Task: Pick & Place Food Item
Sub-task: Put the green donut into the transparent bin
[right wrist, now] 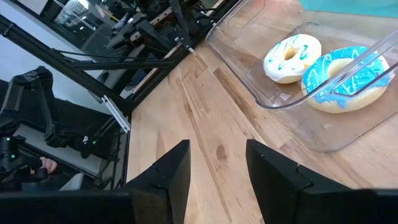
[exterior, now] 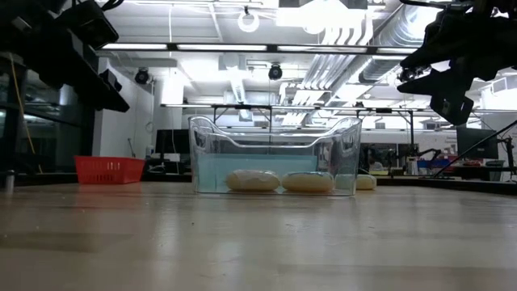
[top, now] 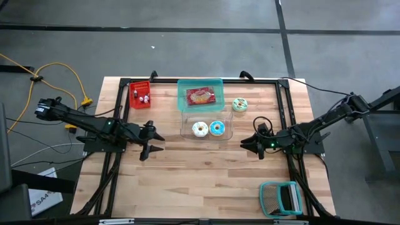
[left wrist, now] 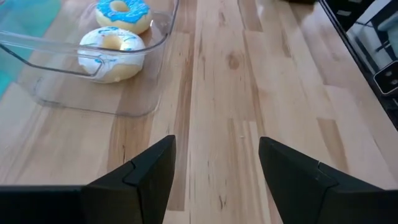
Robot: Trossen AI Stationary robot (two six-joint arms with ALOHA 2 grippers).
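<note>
My left gripper (left wrist: 214,177) hangs above bare wood with its fingers apart and nothing between them; my right gripper (right wrist: 217,177) is the same, fingers parted and empty. Ahead of both sets of fingertips sits the clear plastic rectangular container (top: 206,124), and inside it lie a white-iced doughnut (top: 199,129) and a blue-iced doughnut (top: 217,129), side by side and nearly touching. Beyond the container from my fingers rests a teal bin holding a red packaged snack (top: 200,96). The food item that I judge is left to move is the green-and-white iced doughnut (top: 240,104), which lies on the wooden table (top: 206,181) outside the container, nearer my right fingers than my left and off to their far side.

What worries me: the container's wall stands between my right fingertips and that doughnut's drop point, so a low approach could nudge the light container. Soft icing may smear or slip if I pinch off-centre. My two arms converging on the container could also crowd each other.
</note>
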